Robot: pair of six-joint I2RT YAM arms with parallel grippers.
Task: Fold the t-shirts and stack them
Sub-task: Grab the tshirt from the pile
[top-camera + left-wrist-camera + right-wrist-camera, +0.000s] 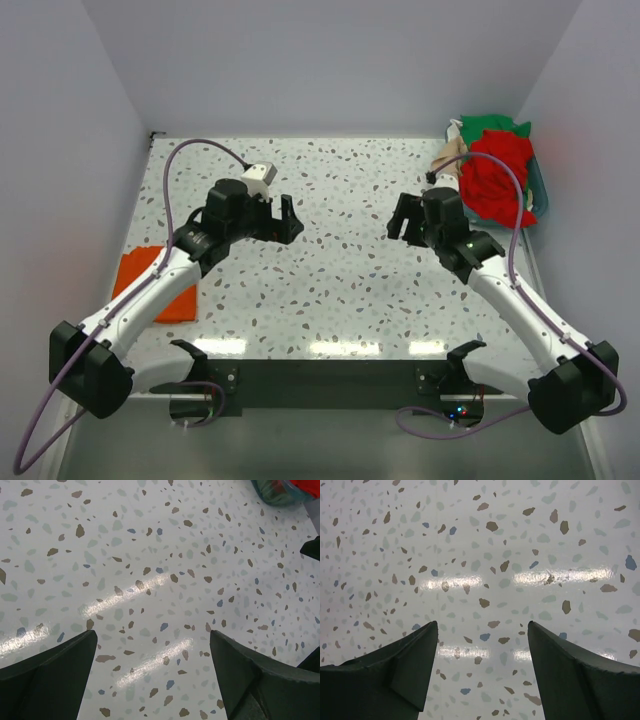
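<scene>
Overhead view of the speckled table (340, 190) with both arms reaching inward over its middle. The left claw (288, 218) and the right claw (402, 222) face each other, well apart, above bare tabletop. Each wrist view shows its own claw spread wide, left (152, 635) and right (482, 626), with only speckled surface between the dark fingers (395, 675) and nothing held. The orange t-shirt (150, 290) lies flat near the left edge of the table, partly covered by the left arm. The red t-shirt (500, 178) is heaped in the teal basket (541, 190) at the far right corner, with the green t-shirt (488, 125) behind it and the tan t-shirt (450, 155) hanging over the basket's left side, just beside the right arm's wrist.
</scene>
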